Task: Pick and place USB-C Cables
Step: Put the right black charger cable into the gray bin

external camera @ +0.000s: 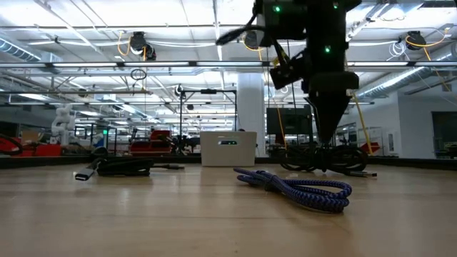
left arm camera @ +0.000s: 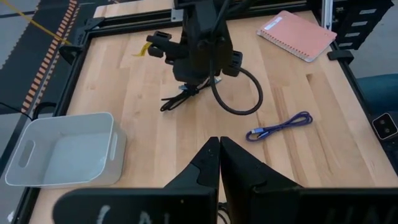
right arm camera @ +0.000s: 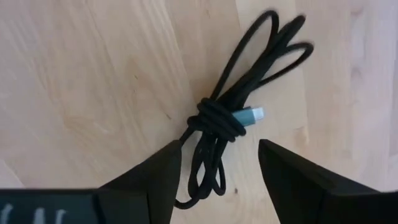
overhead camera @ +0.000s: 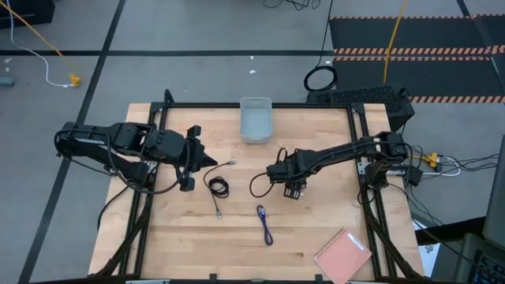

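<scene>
A black USB-C cable (right arm camera: 239,106), tied into a bundle with a pale plug sticking out, lies on the wood table. My right gripper (right arm camera: 219,168) points down over it, open. Its two fingers stand on either side of the bundle's near loops without touching them. The arm hides most of this cable from above (overhead camera: 293,192). A second black cable (overhead camera: 218,187) lies coiled left of centre. The blue-purple cable (overhead camera: 264,224) lies nearer the front edge. My left gripper (left arm camera: 219,162) hangs shut above the table's left part, holding nothing.
A white bin (overhead camera: 256,118) stands at the table's far edge, middle. A pink notebook (overhead camera: 343,254) lies at the near right corner. A loop of the right arm's own thick black wiring (left arm camera: 239,93) hangs beside that gripper.
</scene>
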